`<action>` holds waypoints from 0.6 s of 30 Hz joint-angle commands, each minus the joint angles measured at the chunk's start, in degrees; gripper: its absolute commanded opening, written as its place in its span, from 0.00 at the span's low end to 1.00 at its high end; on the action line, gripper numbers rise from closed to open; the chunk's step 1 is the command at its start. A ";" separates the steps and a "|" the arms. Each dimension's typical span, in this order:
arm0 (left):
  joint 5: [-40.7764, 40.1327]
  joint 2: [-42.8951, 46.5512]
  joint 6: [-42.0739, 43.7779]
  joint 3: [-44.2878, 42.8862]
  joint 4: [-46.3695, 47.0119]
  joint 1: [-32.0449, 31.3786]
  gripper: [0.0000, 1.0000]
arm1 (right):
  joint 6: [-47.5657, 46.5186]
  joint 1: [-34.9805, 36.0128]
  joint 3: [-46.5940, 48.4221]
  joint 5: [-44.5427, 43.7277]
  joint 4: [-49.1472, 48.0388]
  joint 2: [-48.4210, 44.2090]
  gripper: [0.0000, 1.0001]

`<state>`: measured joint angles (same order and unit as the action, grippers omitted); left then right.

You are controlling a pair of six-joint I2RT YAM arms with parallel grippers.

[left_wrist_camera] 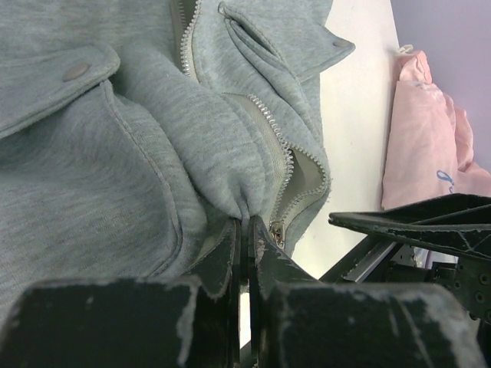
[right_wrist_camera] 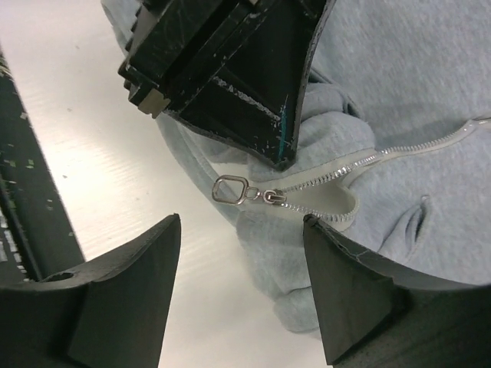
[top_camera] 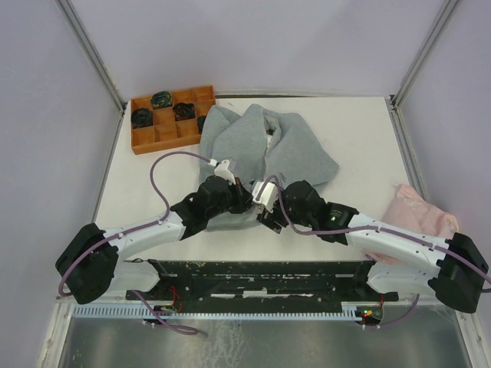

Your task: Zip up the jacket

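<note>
While the left gripper (left_wrist_camera: 247,226), pinching the hem of the light grey fleece hooded jacket (top_camera: 265,146) on the white table (top_camera: 360,138), crowds the metal zipper pull (right_wrist_camera: 230,188), the right gripper (right_wrist_camera: 239,226) stands spread around it. Orange compartmented tray (top_camera: 149,138) at ten o'clock, pale pink cloth (top_camera: 418,211) at four.

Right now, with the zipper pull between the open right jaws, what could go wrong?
The small silver metal zipper pull sits untouched between the right jaws, which stand open; closing could catch fleece instead. The left jaws, shut, pinch only a small fold of the light grey fleece jacket; pulling might slip it free.
</note>
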<state>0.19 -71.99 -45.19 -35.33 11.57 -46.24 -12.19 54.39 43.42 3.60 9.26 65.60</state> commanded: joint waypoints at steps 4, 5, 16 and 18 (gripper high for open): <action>2.04 -0.60 -2.32 -2.64 1.25 0.19 0.03 | -10.55 5.15 -3.23 -12.63 -10.97 2.72 0.76; 2.20 -0.61 -2.34 -2.59 1.30 0.20 0.03 | -10.87 5.55 -3.59 -13.29 -12.55 3.04 0.77; 3.94 -1.06 -2.97 -2.26 2.45 0.21 0.03 | -15.87 9.52 -4.33 -23.14 -18.61 11.53 0.80; 3.95 -0.97 -2.97 -2.13 2.48 0.17 0.03 | -16.22 9.98 -3.99 -24.57 -18.51 12.29 0.80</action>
<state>2.66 -73.23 -45.80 -35.33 11.20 -46.19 -25.93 63.29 38.35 -14.59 -6.11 75.94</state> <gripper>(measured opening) 0.054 0.795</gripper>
